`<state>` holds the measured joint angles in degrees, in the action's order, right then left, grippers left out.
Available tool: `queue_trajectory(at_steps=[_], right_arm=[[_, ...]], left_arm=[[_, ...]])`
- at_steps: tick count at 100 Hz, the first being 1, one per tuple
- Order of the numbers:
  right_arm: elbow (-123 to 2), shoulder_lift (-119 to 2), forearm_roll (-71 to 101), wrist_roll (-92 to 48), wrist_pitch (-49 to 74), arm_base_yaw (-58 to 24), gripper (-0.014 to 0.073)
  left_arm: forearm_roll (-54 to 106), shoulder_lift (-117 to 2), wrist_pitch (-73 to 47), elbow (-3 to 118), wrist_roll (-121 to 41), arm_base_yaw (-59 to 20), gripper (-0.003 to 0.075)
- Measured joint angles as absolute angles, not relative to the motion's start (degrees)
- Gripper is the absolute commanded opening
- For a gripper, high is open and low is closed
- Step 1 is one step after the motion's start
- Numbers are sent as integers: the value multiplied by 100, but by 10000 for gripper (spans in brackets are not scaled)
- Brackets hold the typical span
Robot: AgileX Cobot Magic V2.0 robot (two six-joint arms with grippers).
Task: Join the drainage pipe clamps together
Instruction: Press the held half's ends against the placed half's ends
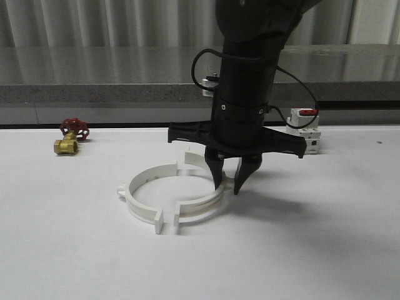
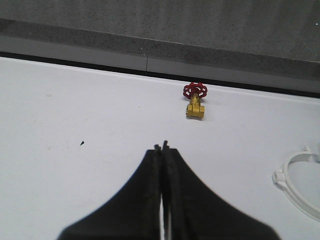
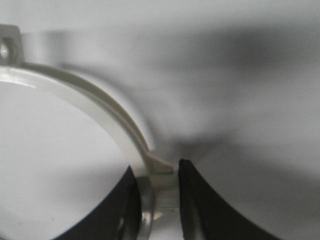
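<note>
Two white drainage pipe clamps lie on the table as facing half-rings. The left half (image 1: 140,187) and the right half (image 1: 203,209) stand close, with a small gap between their near flange tabs; the far ends are also apart. My right gripper (image 1: 229,185) comes straight down over the right half, one finger inside its wall and one outside. In the right wrist view the band (image 3: 100,105) and its side lug fill the space between the fingers of the right gripper (image 3: 157,172). My left gripper (image 2: 161,146) is shut on nothing, and an edge of the left half (image 2: 295,185) shows beside it.
A brass valve with a red handwheel (image 1: 70,137) (image 2: 195,102) sits at the back left. A white breaker with a red switch (image 1: 304,128) stands at the back right, behind the right arm. A grey ledge (image 1: 94,94) runs along the table's far edge.
</note>
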<state>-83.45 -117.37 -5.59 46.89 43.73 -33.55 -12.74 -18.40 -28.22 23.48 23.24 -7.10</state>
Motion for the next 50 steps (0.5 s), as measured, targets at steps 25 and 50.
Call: queue_trajectory(at_steps=[25,50], right_arm=[[-8345,-11737,-498,4689,4324,-3355,98],[-8345,-11737,-435,4689,4291,-3355,98]], left_arm=[[-1274,-1840,-2822,2348,2324,-710,-20],[-1274,-1840,-2822,2348,2324,-710,-20]])
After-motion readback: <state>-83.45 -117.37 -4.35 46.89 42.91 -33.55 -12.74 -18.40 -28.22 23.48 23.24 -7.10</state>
